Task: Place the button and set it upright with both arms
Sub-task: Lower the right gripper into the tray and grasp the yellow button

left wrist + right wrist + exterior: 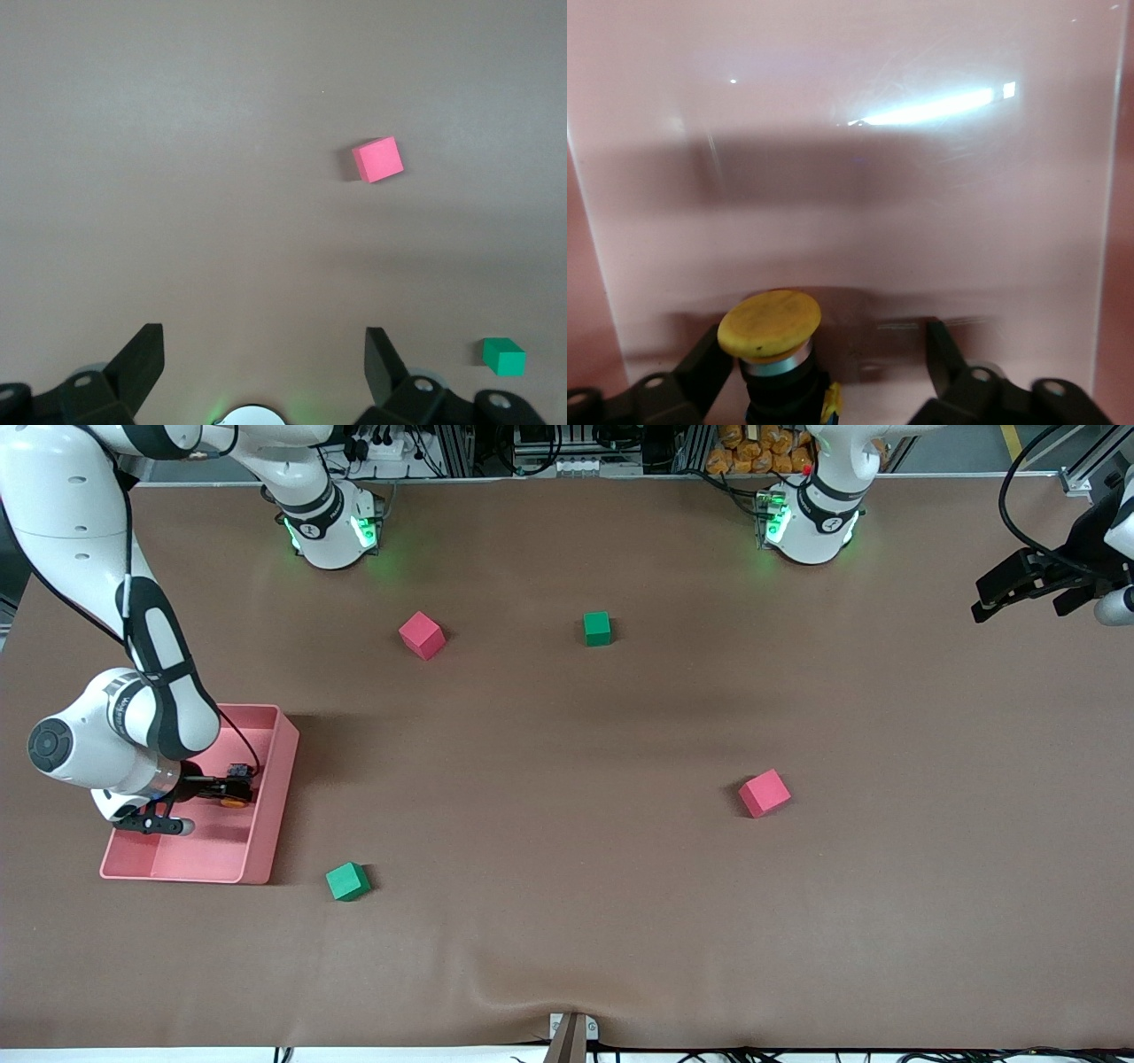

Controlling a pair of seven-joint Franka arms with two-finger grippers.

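The button [769, 326] has an orange cap and a black body. It lies in the pink tray [283, 779] at the right arm's end of the table, and in the front view the button [235, 798] is a small orange spot. My right gripper [237, 786] is low inside the tray, open. In the right wrist view the right gripper [826, 341] has the button between its fingers, close against one finger [709, 354]. My left gripper [983, 598] waits open and empty, raised over the left arm's end of the table; the left wrist view shows the left gripper [264, 341] above the mat with two cubes on it.
On the brown mat are a red cube [422, 635] and a green cube [597, 628] near the bases. Another red cube [764, 793] lies mid-table, and a green cube [347, 881] lies beside the tray. The left wrist view shows a red cube [378, 159] and a green cube [504, 356].
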